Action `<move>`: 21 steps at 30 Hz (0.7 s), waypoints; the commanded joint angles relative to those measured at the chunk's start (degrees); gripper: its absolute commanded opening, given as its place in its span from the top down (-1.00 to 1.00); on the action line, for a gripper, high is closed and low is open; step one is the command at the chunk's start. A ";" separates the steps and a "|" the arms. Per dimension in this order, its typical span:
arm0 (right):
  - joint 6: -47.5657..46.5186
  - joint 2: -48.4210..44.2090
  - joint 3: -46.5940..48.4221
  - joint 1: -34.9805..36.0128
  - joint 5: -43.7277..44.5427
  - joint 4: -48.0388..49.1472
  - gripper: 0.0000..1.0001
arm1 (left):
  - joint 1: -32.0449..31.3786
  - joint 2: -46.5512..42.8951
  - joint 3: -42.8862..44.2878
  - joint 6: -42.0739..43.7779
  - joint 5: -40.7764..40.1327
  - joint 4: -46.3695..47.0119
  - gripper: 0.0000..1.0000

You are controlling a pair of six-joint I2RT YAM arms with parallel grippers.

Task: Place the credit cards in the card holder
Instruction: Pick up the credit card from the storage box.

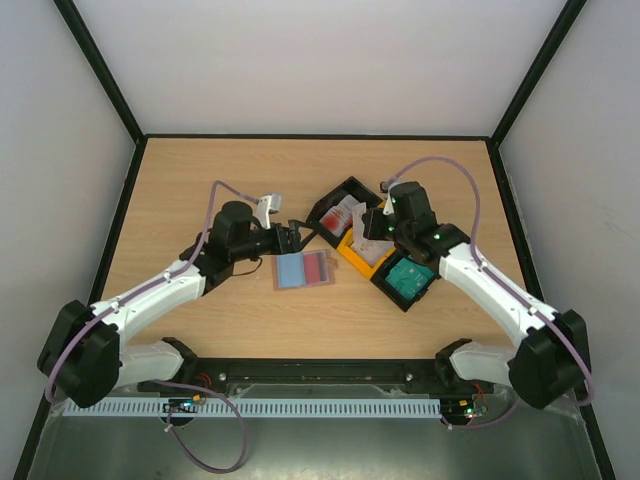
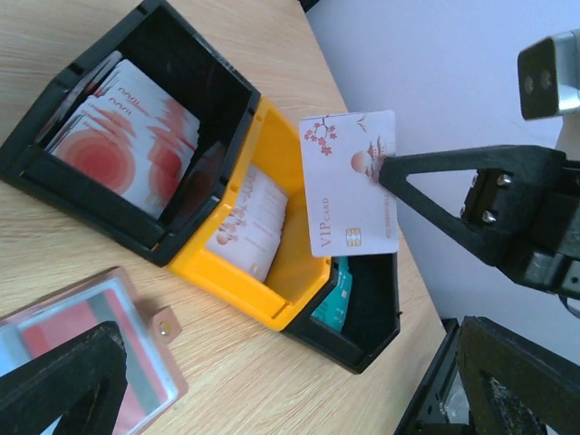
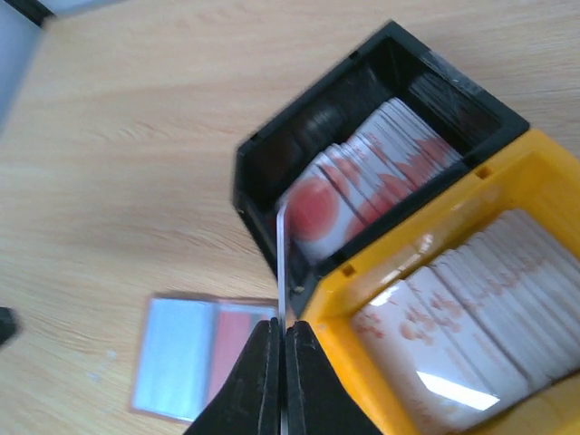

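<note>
My right gripper [image 3: 282, 331] is shut on a white credit card [image 3: 281, 263], seen edge-on and held upright above the seam between the black and yellow trays. In the left wrist view this card [image 2: 349, 186] reads "VIP" with red marks, and the right fingers [image 2: 435, 186] pinch its right edge. The card holder [image 1: 303, 270] lies open on the table with blue and red pockets up; it also shows in the right wrist view [image 3: 204, 358] and the left wrist view [image 2: 91, 335]. My left gripper [image 1: 292, 240] is open and empty high above the table near the holder's far edge.
A black tray [image 1: 330, 212] holds red-marked cards [image 3: 362, 181]. A yellow tray [image 1: 358, 258] holds pale cards [image 3: 471, 308]. A second black tray [image 1: 408, 300] holds teal cards [image 2: 333, 299]. The trays stand in a diagonal row right of the holder.
</note>
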 commanded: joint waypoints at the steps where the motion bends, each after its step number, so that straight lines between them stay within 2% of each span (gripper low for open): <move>1: 10.40 -5.80 -5.07 0.39 -7.84 15.61 0.96 | -0.42 0.76 0.79 -4.13 -0.46 7.12 -0.99; 7: 21.97 -9.69 -13.51 0.45 -21.67 35.38 0.96 | -0.48 -5.66 -2.43 -6.12 -4.63 8.07 -0.99; 12: 30.20 -9.92 -19.01 1.21 -26.66 49.31 0.96 | -0.28 -11.02 -4.89 -7.11 -5.43 6.10 -0.99; 17: 36.28 -8.55 -21.80 4.01 -29.03 60.22 0.96 | -0.25 -15.20 -7.69 -9.68 -2.27 5.90 -0.99; 21: 43.47 -6.87 -22.46 5.70 -31.50 70.12 0.96 | -0.32 -16.36 -8.99 -15.20 2.95 8.05 -0.99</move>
